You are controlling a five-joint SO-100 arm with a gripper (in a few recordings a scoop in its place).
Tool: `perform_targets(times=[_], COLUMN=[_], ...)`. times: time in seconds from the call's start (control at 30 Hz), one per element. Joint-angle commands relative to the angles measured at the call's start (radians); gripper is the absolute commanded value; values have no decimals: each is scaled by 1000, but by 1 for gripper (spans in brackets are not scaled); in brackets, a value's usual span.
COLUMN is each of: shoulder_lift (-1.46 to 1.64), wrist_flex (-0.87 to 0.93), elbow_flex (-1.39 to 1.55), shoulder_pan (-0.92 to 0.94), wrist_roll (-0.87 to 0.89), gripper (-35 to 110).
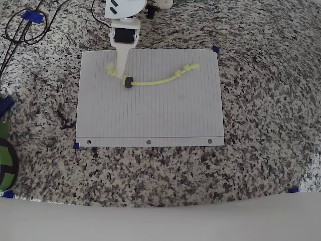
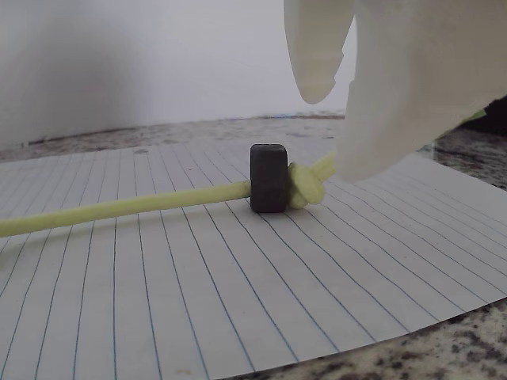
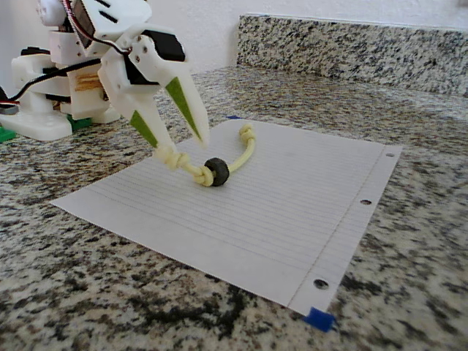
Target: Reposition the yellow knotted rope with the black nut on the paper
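Gripper open, fingers straddling the knotted end of the yellow knotted rope just beside the black nut. Rope stretched roughly parallel to the far edge of the paper in the overhead view, nut at its left end, free length running right toward the far right corner. Closing here likely catches the knot, not the nut.
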Motion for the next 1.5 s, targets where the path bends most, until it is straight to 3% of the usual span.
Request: perform_targets(times=[0.0, 1.0, 1.1, 1.2, 1.47], shoulder_lift=[-37, -166, -164, -161, -138], wrist_flex=[-21, -97, -94, -95, -87], elbow_flex=[-55, -120, -120, -120, -118], shoulder_pan=[15, 94, 92, 92, 94], wrist_roll=[-6, -2, -2, -2, -9], gripper=[38, 30, 24, 1, 0])
